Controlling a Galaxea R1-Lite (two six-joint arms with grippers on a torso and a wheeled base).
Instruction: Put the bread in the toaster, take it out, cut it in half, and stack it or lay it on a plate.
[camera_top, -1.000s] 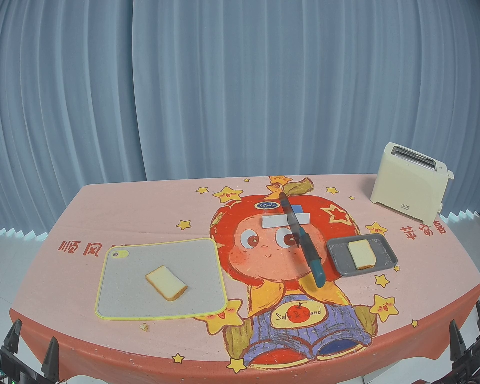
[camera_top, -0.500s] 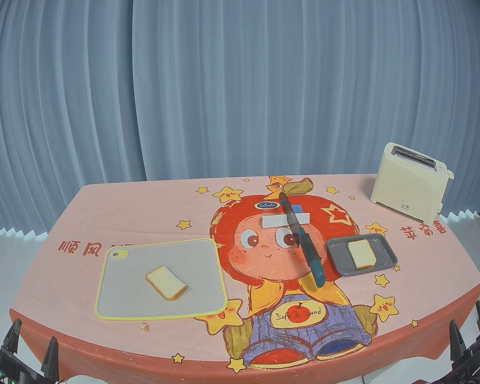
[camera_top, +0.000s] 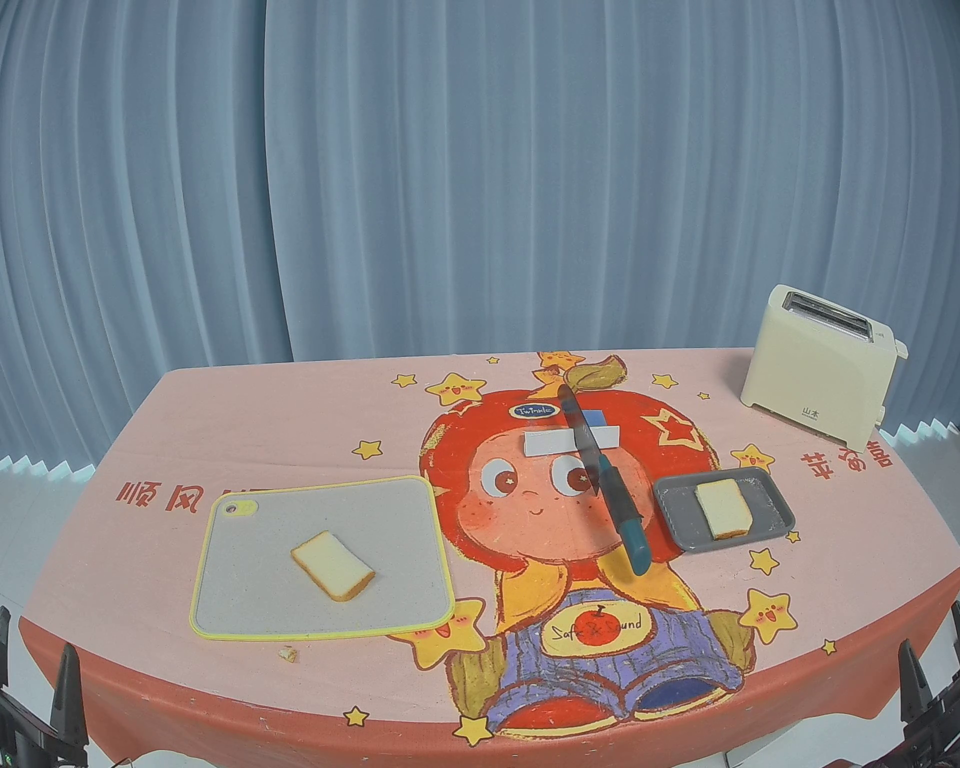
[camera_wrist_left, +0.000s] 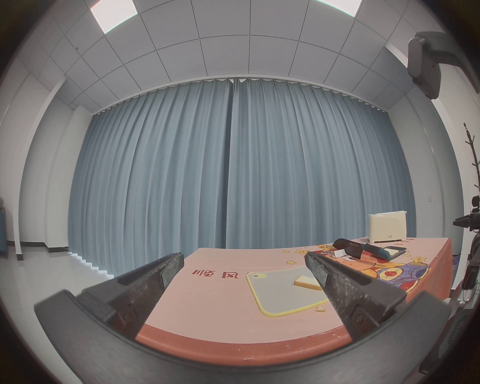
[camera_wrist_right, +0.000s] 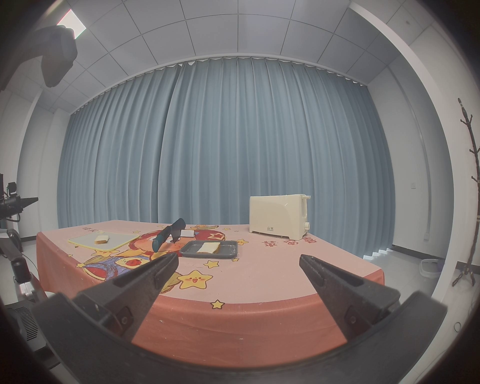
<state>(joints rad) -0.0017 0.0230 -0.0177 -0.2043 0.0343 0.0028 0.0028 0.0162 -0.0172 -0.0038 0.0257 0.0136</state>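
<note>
The table (camera_top: 250, 430) carries the cutting board (camera_top: 400, 520) on its left half. The toaster (camera_top: 820, 365) stands far to the board's right and farther back. My left claw (camera_wrist_left: 243, 262) hangs off the table edge nearest the board, jaws spread wide and holding nothing. My right claw (camera_wrist_right: 239, 261) hangs well right of the board, just as wide and bare. The grey plate (camera_top: 680, 510) lies right of the board, well apart, and the knife (camera_top: 610, 490) lies between them. One bread half (camera_top: 332, 565) rests near the board's middle, the other half (camera_top: 723, 507) on the plate. A crumb (camera_top: 288, 654) sits just off the board's near edge.
</note>
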